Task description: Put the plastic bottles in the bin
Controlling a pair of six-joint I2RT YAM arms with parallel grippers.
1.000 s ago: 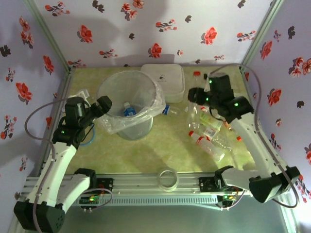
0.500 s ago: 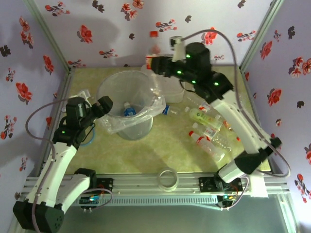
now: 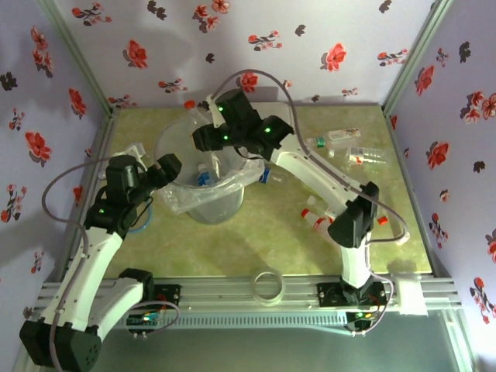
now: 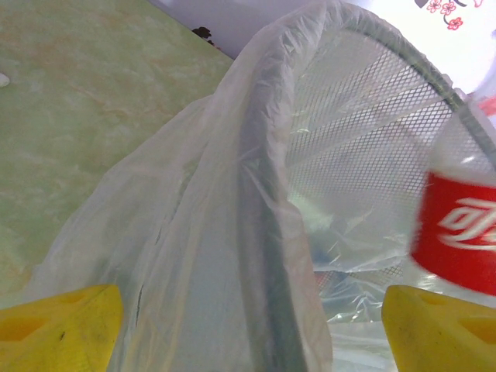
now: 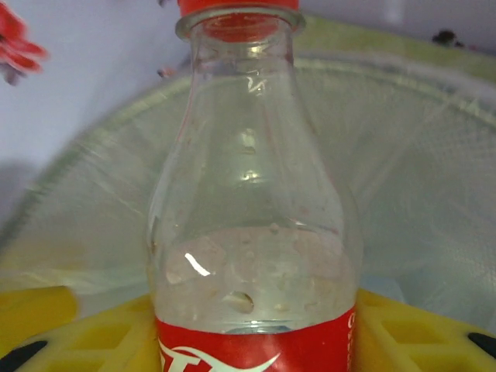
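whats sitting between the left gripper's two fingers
The rim of the bin, with the bag draped over it, stands between the open fingers of the left gripper; the left wrist view shows it.

Your bottle (image 5: 252,232) is clear, glossy, smooth plastic with a shiny red label (image 5: 256,349). The bin (image 4: 364,132) shows you a fine mesh wall, perhaps plastic, under a thin, crinkly see-through film bag (image 4: 178,256), and the table (image 4: 77,101) looks matt and stone-patterned.
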